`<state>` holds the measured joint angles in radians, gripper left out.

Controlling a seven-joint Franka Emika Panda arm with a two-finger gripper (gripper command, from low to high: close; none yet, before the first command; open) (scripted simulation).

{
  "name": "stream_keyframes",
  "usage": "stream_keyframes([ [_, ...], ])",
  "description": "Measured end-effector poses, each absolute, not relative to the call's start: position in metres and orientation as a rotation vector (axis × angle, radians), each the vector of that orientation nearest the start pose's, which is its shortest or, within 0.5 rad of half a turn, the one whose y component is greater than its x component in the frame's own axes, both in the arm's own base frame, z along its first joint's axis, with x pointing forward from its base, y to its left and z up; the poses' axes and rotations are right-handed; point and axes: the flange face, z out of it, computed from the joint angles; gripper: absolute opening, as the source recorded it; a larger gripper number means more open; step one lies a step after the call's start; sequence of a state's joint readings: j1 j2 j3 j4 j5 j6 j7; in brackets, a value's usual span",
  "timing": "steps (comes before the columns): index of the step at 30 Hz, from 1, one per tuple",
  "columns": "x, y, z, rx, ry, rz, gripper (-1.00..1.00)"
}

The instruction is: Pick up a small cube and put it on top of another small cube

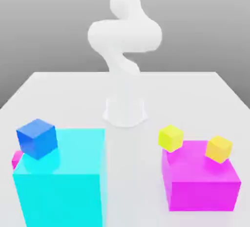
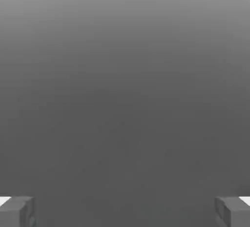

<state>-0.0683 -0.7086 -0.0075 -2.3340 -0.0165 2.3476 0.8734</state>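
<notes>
No small cube is stacked on another yet: the pink cube (image 1: 16,159) sits on the counter (image 1: 58,87) beside the cyan block (image 1: 63,187). The tool (image 2: 125,211) hangs spread apart, holding nothing.

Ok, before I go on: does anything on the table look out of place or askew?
Nothing spilled or damaged. Two oddities: the small magenta cube is mostly hidden behind the large cyan block, at the exterior view's left, and the orange-yellow cube on the large magenta block sits turned at an angle. The pincer is open.
</notes>
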Motion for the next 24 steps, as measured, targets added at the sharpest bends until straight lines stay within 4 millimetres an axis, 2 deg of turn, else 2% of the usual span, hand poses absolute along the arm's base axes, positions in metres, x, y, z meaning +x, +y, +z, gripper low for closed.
stream_keyframes([
  [2,0.403,-0.059,0.626,-2.39,1.402,-0.879,0.0],
  [5,0.424,-0.104,0.565,-2.324,1.644,-0.772,0.0],
  [8,0.431,-0.151,0.503,-2.23,1.877,-0.66,0.0],
  [11,0.424,-0.196,0.44,-2.109,2.1,-0.541,0.0],
  [16,0.387,-0.259,0.335,-1.85,2.438,-0.329,0.0],
  [19,0.345,-0.295,0.274,-1.631,2.638,-0.196,0.0],
  [22,0.305,-0.308,0.218,-1.432,2.783,-0.058,0.0],
  [24,0.295,-0.309,0.189,-1.375,2.821,-0.014,0.0],
])
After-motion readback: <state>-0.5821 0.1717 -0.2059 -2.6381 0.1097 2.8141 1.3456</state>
